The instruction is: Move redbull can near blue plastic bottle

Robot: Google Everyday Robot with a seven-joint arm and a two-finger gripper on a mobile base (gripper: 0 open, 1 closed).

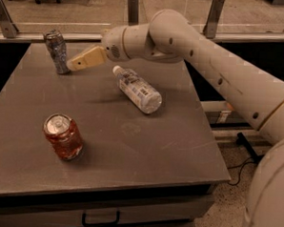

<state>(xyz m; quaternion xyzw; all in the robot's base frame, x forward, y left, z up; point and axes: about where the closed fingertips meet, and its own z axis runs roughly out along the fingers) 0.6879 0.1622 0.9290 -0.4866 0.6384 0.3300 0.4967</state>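
Bring the gripper [72, 64], poised just beside the silver can [56, 52] standing well left of the bottle [137, 90], squarely around the can's middle to avoid tipping it; open or closed, impossible to tell here. Flat grey table [178, 150] under the bottle, red can [63, 136] nearer, railing [133, 10] behind.

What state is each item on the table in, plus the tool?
redbull can: upright, dented, back left, standing on the table.
blue plastic bottle: lying on its side, cap on, mid-table.
red can: upright, front left.
tool: just right of the redbull can, tip pointing at it; contact unclear.
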